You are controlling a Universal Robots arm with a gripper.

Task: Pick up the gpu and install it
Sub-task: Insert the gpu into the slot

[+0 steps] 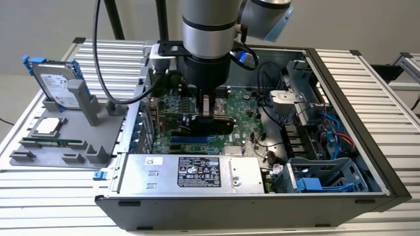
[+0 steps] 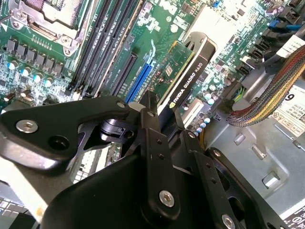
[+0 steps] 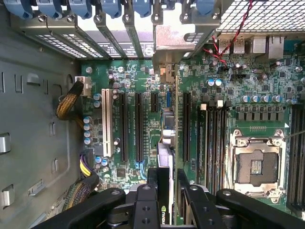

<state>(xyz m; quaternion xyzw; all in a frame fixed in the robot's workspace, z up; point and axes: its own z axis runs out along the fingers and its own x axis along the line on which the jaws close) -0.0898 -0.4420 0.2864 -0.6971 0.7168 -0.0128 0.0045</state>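
Black end effector (image 2: 164,125): fingers clamped on green circuit-board gpu with black cooler (image 2: 190,71), held edge-down over green motherboard (image 1: 239,110) inside open grey computer case (image 1: 367,147).

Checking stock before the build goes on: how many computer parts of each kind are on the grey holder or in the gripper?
Hard drive, on the holder: 1
Processor chip, on the holder: 1
Memory stick, on the holder: 1
Graphics card, in the gripper: 1
Total: 4
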